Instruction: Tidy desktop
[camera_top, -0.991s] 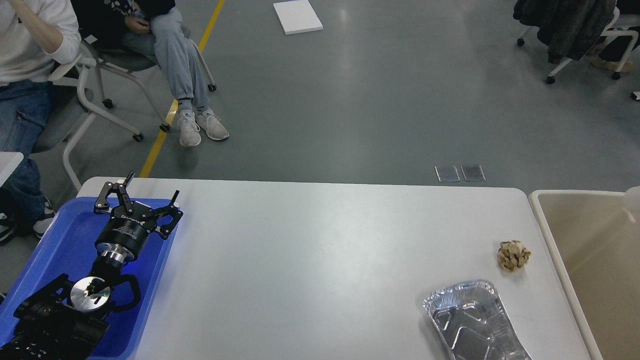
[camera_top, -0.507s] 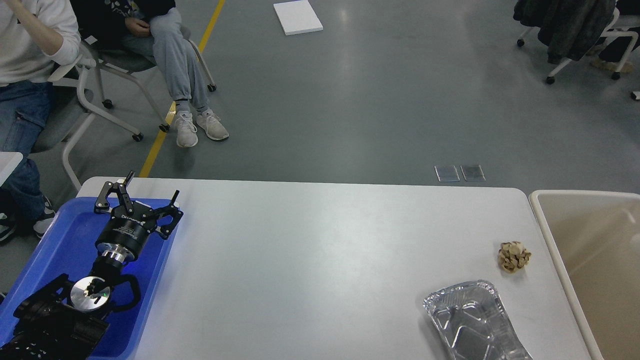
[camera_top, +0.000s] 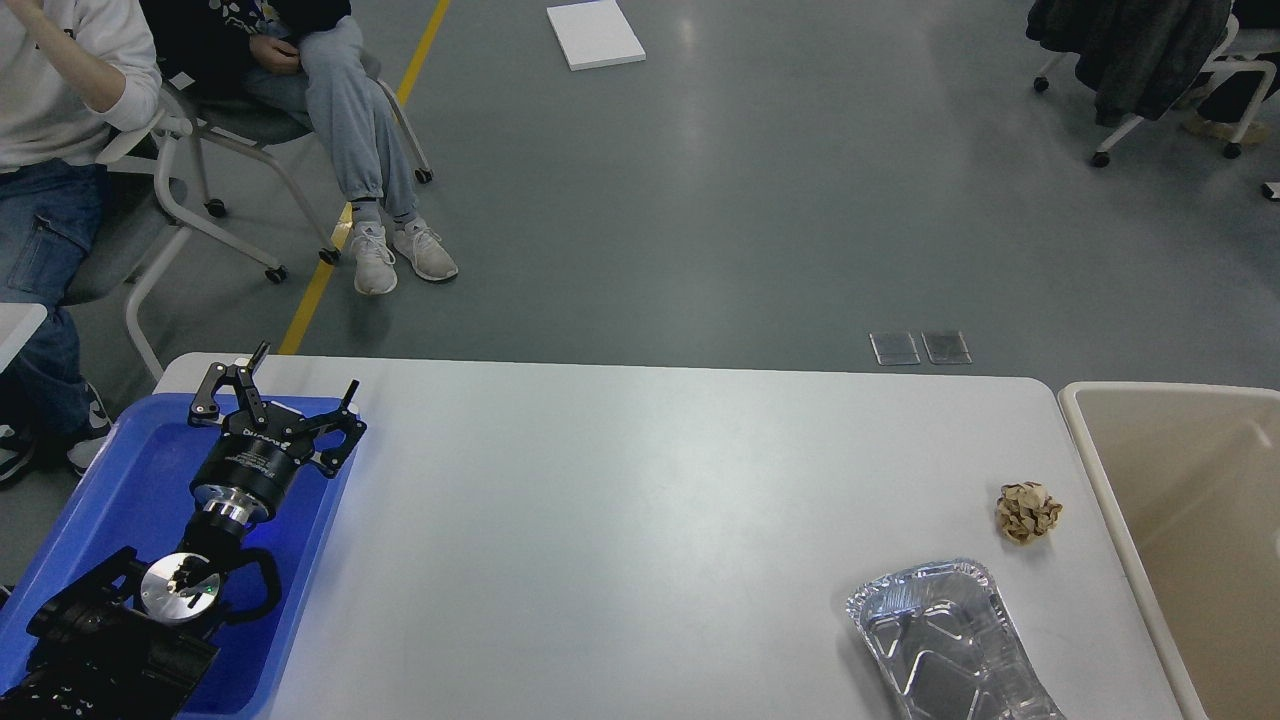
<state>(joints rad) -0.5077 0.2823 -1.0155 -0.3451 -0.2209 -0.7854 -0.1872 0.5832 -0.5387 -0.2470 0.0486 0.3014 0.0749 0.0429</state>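
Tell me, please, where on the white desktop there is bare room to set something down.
The desktop is bare across its wide middle, from the blue tray under the open left gripper over to the foil tray and the crumpled paper ball. The far edge strip is free too. The near right corner, by the beige bin, is the crowded part.

The surface lies bare across its middle and near edge; only a crumpled paper ball and a foil tray crowd its right near corner.
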